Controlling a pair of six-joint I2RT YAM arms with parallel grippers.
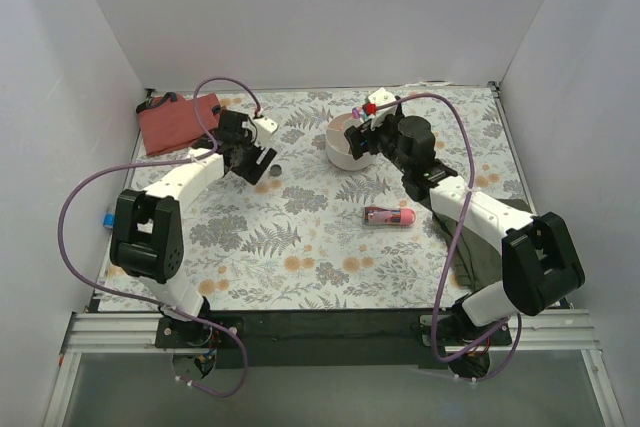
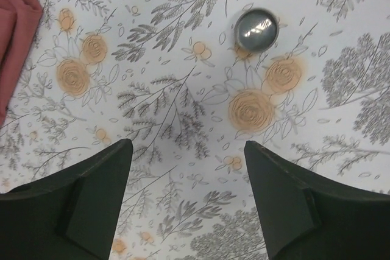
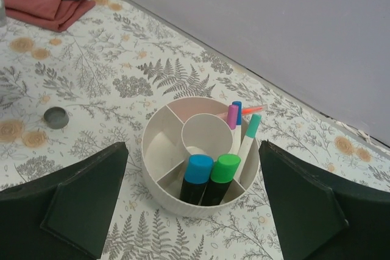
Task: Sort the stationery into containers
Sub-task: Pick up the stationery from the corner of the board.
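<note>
Top external: I see my right gripper (image 3: 194, 150) spread wide and empty over the white tub (image 3: 152, 175); my left gripper (image 2: 187, 145) hangs released above the floral tablecloth (image 2: 170, 59), white walls (image 3: 274, 28) around.

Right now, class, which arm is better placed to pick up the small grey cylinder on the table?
Probably left: the left end effector, open, hangs near the cylinder; the right end effector is over the white tub.

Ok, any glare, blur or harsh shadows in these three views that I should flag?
Top external: even, diffuse light, soft shadows only. Left wrist: a bright reflection on the shiny top of the small grey cylinder; the tablecloth print is reasonably sharp. Right wrist: the white tub and its pens are in focus, no glare.
</note>
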